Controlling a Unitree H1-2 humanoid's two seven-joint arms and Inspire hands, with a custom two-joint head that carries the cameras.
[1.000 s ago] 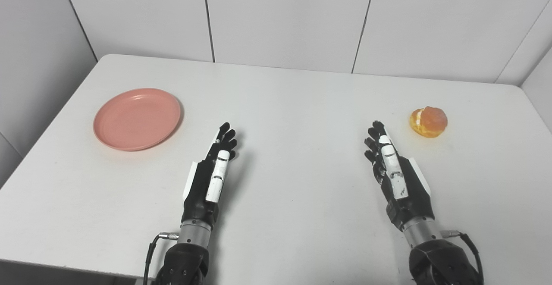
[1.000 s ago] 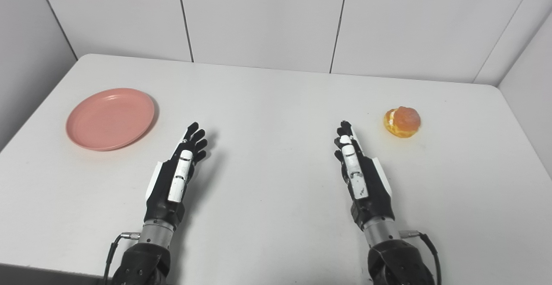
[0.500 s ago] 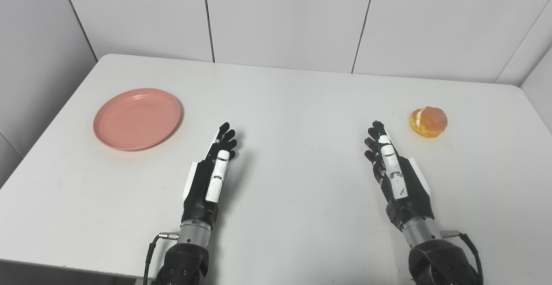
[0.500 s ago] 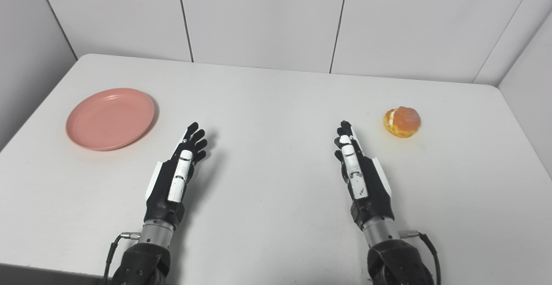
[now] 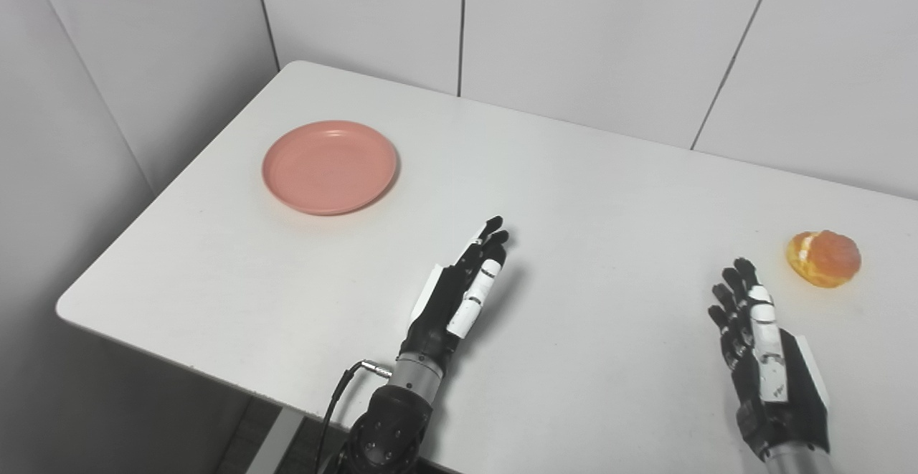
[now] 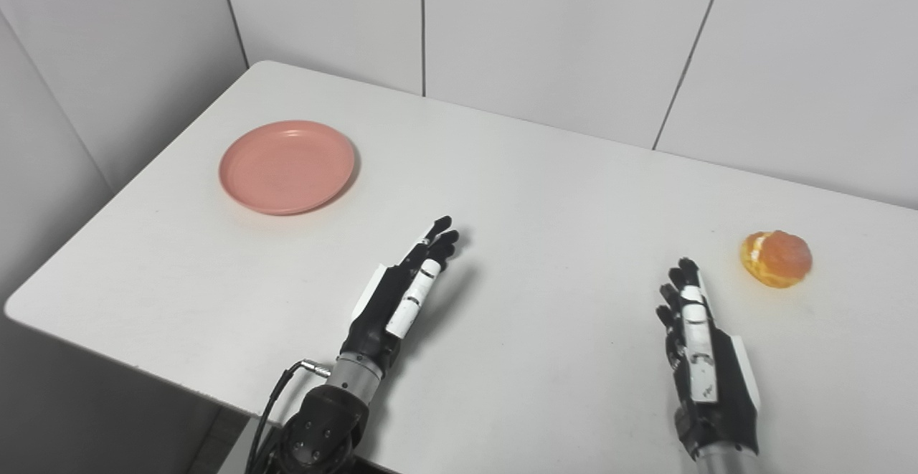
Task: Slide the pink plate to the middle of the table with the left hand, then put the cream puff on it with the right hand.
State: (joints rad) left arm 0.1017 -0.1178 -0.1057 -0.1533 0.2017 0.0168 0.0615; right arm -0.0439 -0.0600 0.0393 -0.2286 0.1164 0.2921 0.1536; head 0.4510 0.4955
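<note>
The pink plate point(image 5: 329, 166) lies empty on the far left part of the white table point(image 5: 588, 194). A golden cream puff point(image 5: 823, 258) with a cream seam rests near the right side. My left hand point(image 5: 459, 295) is open, fingers stretched forward just above the table, well to the right of and nearer than the plate. Open too, my right hand point(image 5: 760, 352) hovers low at the lower right, its fingertips short of the cream puff and a little left of it. Neither hand touches anything.
White wall panels point(image 5: 574, 36) close the table's far side and a grey wall point(image 5: 93, 79) runs along its left. The table's left corner point(image 5: 68, 305) and front edge show, with floor below. A cable point(image 5: 337, 395) loops from my left wrist.
The whole picture has shifted and tilted: the camera has turned to the left. Plate, cream puff and both hands keep their places relative to each other.
</note>
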